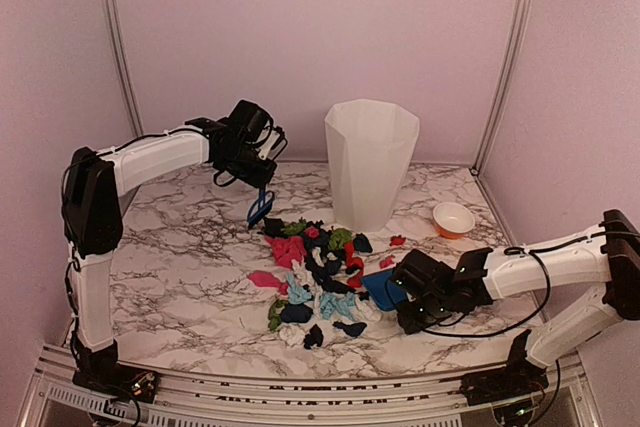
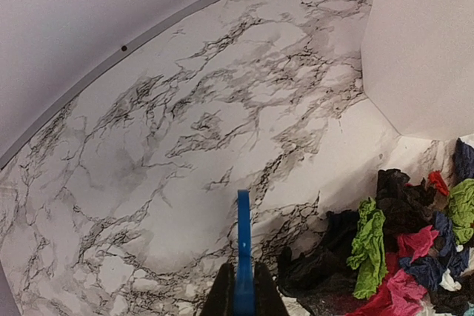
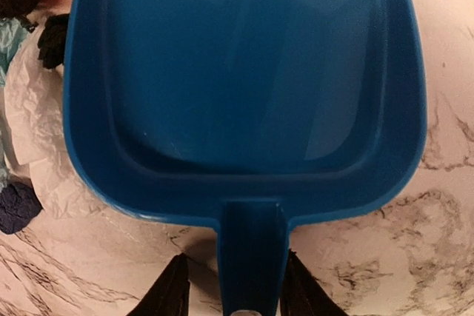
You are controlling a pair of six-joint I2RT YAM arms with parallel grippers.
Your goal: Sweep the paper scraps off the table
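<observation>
The paper scraps point(image 1: 315, 272) lie in a loose multicoloured heap on the middle of the marble table point(image 1: 180, 247). My left gripper point(image 1: 262, 172) hangs over the heap's far left edge, shut on the handle of a blue brush point(image 1: 260, 209) that points down at the table. In the left wrist view the blue handle point(image 2: 244, 242) is pinched between the fingers of the left gripper point(image 2: 243, 297), with scraps point(image 2: 400, 257) to the right. My right gripper point(image 1: 408, 297) straddles the handle of the blue dustpan point(image 3: 244, 72), lying flat at the heap's right. One finger touches the handle; a gap shows at the other.
A tall white bin point(image 1: 370, 162) stands behind the heap, and its wall point(image 2: 422, 42) fills the left wrist view's upper right. A small orange-and-white bowl point(image 1: 453, 219) sits at the right. Pink walls close in the table on three sides.
</observation>
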